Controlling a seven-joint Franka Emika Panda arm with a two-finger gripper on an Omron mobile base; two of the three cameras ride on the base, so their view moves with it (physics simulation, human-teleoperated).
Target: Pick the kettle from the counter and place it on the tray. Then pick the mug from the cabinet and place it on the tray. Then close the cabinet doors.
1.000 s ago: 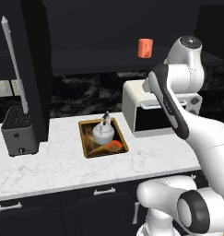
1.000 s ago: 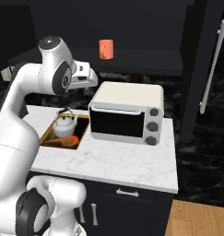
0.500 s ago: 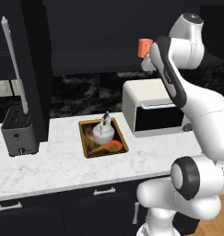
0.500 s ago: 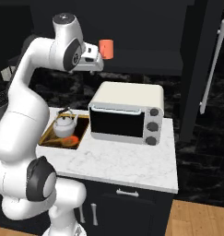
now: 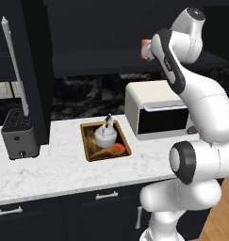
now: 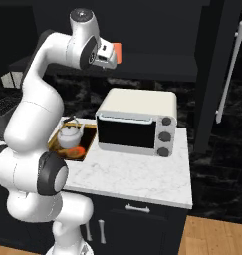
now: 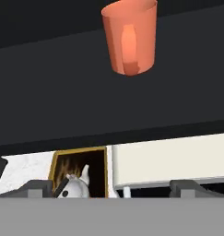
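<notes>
Kettle (image 5: 106, 136) sits on the tray (image 5: 89, 152), gripper (image 7: 111, 186) spread wide and empty, orange mug (image 7: 129, 36) upper centre, doors unclosed.

My arm is glossy white all over, built from fat rounded segments that swell at each joint like stacked capsules. Dark grey round caps close the ends of the joints: one on the big joint low on my body, one on top of the highest joint. A dark seam band runs along my forearm. My hand is a compact white block with a small dark mark on its face. My fingertips (image 7: 187, 186) are small, dark grey and blocky.
</notes>
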